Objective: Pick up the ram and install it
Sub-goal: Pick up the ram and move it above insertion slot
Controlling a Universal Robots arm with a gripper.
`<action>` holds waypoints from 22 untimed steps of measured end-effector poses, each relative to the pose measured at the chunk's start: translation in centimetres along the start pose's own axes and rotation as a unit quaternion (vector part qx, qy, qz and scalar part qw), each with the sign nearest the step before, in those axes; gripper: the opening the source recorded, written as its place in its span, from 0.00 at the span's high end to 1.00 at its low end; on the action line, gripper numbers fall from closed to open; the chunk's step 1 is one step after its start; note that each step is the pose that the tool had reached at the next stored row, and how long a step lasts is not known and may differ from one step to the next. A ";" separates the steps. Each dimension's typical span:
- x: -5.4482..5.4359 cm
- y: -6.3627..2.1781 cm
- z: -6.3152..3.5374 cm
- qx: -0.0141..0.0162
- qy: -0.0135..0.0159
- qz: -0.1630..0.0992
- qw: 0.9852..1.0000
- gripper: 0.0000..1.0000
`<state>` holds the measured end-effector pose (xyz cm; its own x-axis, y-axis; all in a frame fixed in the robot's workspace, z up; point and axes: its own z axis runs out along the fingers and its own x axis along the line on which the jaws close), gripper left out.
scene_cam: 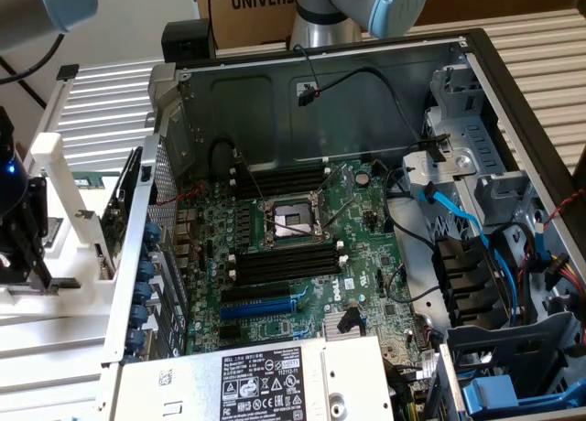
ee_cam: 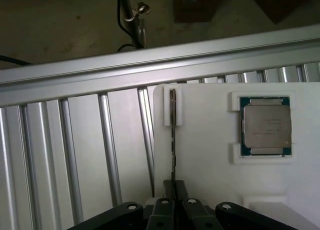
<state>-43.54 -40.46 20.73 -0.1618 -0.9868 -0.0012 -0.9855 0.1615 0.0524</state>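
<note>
Gripper: the gripper (ee_cam: pixel 173 186) hung over the white holder (ee_cam: pixel 205 140), at the exterior view's left, outside the computer case (scene_cam: pixel 275 91).
Fingers: the black fingers (ee_cam: pixel 181 192) were drawn close together, pinching the ram (ee_cam: pixel 172 140) by its thin edge, one finger on each side.
Ram: it stood on edge in the holder, seen as a narrow dark line, with its far end seated in a small notch of the white plastic.
Holder: it lay on a ribbed metal table (ee_cam: pixel 85 155). A square processor chip (ee_cam: pixel 266 125) sat in its own recess beside the ram, apart from it.
Case: it lay open on its side, with the green motherboard (scene_cam: pixel 366 229) facing up.
Memory slots: long black slots (scene_cam: pixel 284 261) with white end clips ran on either side of the processor socket (scene_cam: pixel 291 221).
Blue slot: a blue expansion slot (scene_cam: pixel 256 307) lay just past the nearer memory slots.
</note>
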 end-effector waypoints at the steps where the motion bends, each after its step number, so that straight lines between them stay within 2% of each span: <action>1: 0.0 0.02 -0.19 0.001 0.000 0.000 1.000 0.88; 2: 0.0 0.07 -1.25 0.003 0.001 0.006 1.000 0.88; 7: 0.0 0.11 -2.00 0.004 0.002 0.012 1.000 0.88; 8: 0.0 0.16 -2.83 0.004 0.002 0.016 1.000 0.88; 10: 0.0 0.19 -3.34 0.005 0.002 0.018 1.000 0.88; 11: 0.0 0.34 -4.69 0.005 0.001 0.022 1.000 0.88; 16: 0.1 0.46 -6.64 0.005 0.001 0.025 1.000 0.88; 20: 0.1 0.46 -6.63 0.006 0.001 0.025 1.000 0.88; 22: 0.0 0.49 -6.95 0.008 0.004 0.026 1.000 0.88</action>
<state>-43.67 -40.50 27.70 -0.2116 -0.9773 0.0096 -0.9766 0.2118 0.0371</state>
